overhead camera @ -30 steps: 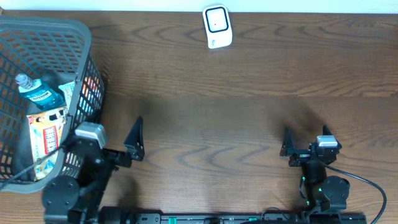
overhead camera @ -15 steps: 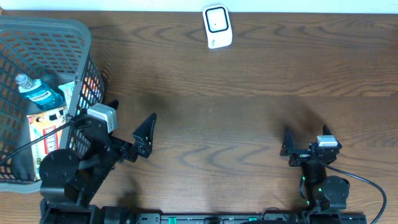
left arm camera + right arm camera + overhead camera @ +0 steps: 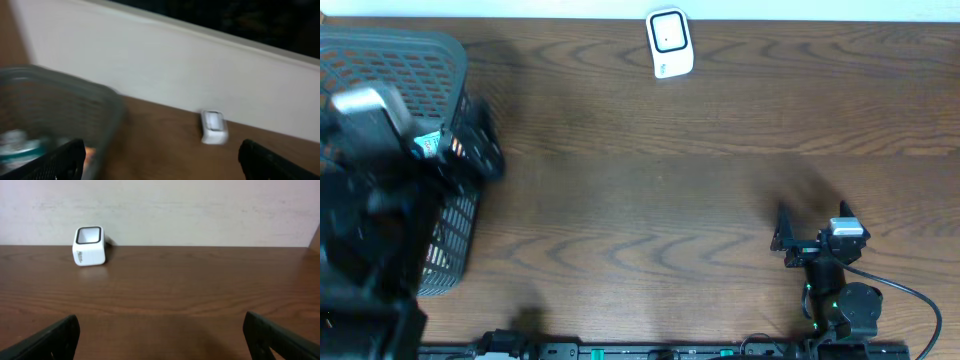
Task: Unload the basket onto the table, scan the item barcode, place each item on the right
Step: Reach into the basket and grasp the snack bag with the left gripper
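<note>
Left pincer (image 3: 160, 164) wide apart, empty, by grey plastic mesh basket (image 3: 420, 60). Item to scan (image 3: 15, 142), blurred teal-white, lies inside. Right pincer (image 3: 161, 342) apart, empty.

Risk: left pincer snags basket wall and tips it.

Overhead: blurred arm (image 3: 370, 210) hides contents; left wrist shows them. White box scanner (image 3: 670, 42) stands well apart on brown wooden bench (image 3: 650, 200).

Mock shop checkout, wooden table (image 3: 670, 180), grey shopping basket (image 3: 420, 42), white barcode scanner (image 3: 669, 42), plain wall (image 3: 200, 210)
</note>
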Robot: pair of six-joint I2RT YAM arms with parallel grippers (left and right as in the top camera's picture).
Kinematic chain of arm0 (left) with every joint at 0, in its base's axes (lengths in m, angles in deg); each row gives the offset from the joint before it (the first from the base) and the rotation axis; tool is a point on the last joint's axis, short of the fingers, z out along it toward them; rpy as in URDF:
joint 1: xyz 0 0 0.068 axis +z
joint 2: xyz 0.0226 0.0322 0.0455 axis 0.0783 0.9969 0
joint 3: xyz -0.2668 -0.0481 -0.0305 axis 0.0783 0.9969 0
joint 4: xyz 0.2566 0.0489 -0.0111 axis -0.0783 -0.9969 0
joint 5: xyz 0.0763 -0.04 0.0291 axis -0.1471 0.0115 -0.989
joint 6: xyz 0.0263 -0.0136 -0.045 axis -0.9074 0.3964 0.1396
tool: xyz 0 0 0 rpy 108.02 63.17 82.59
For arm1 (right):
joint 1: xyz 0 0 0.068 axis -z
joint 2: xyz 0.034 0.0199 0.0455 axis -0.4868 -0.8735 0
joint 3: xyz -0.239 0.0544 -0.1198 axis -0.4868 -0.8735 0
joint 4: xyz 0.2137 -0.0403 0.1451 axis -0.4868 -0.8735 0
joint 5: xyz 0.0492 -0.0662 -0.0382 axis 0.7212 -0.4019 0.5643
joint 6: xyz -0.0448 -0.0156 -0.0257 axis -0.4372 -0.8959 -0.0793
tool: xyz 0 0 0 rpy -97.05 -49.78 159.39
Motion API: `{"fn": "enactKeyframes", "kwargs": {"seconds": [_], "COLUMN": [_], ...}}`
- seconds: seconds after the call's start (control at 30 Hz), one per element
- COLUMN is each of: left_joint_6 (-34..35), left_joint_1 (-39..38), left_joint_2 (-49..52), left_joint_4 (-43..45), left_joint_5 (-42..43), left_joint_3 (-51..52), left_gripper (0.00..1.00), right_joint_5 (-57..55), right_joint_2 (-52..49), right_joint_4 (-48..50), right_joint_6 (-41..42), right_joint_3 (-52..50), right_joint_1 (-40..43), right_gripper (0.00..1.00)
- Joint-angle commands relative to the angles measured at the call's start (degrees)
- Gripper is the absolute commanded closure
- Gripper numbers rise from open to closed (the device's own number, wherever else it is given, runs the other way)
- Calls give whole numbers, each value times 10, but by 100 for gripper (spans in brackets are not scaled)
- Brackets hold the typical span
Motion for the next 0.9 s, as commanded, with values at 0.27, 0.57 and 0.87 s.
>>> {"fn": "enactKeyframes", "kwargs": {"seconds": [0.27,0.57,0.87], "left_joint_6": [4,232,307], "left_joint_1": [7,197,400], "left_joint_2": [114,198,302], "left_joint_4": [-52,-144,-213], "left_joint_5": [-231,-239,-61], "left_joint_3": [-59,-59,-59], "left_gripper": [2,2,2], "right_joint_5": [-5,-5,-5], "right_joint_2": [3,3,3], "right_joint_4": [-2,-2,-2], "right_joint_6": [10,10,10], "right_joint_3": [-1,-1,-1], "right_joint_1": [2,2,2], "right_gripper": [1,1,1]}}
